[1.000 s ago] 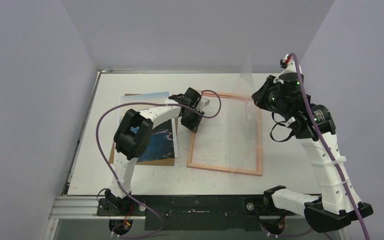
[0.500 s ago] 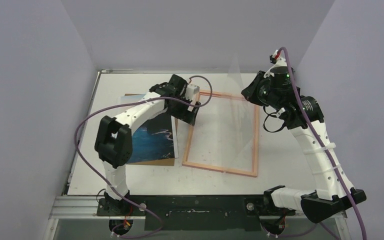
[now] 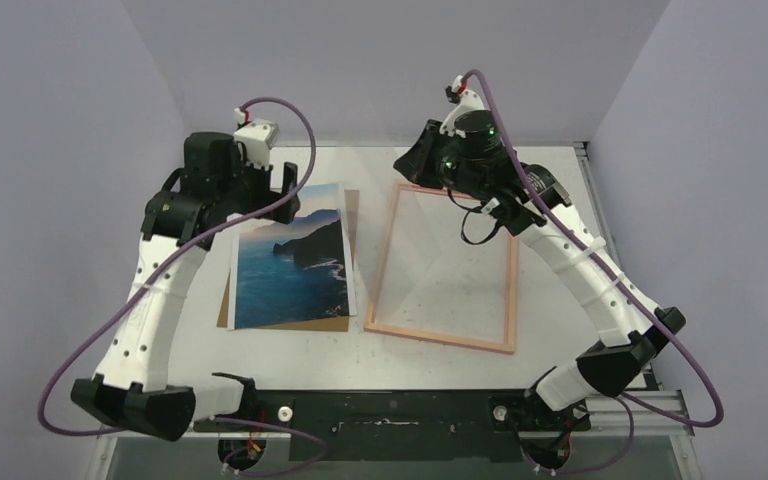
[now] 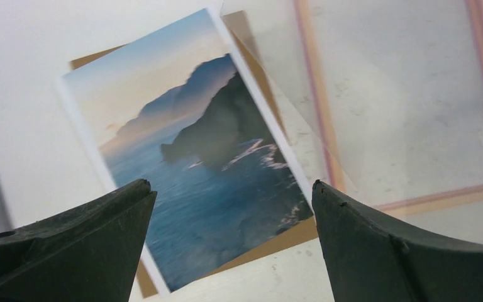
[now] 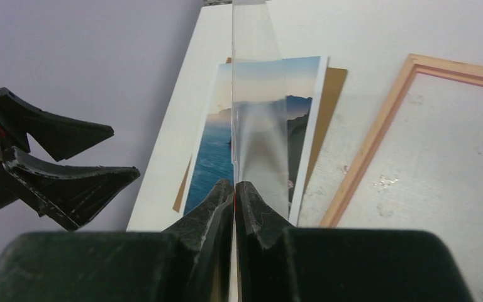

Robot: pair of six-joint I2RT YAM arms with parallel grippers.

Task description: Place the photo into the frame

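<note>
1. The left gripper (image 4: 229, 187) is hovering at the upper left of the overhead view, its fingers spread wide and gripping nothing.
2. The right gripper (image 5: 234, 185) is pinching a clear pane (image 5: 258, 145) by its edge, fingers closed tight on it, holding it up near the frame's top left corner.
3. The photo (image 3: 290, 262) is lying face up on the brown backing board (image 3: 351, 210), left of centre. The pink frame (image 3: 440, 337) is lying flat just beside it on the table (image 3: 580, 250).
4. Judging by this, the left gripper is coming to help with the clear pane.
5. The next move calls for the left fingers moving to the free edge of the raised clear pane and gripping it.
</note>
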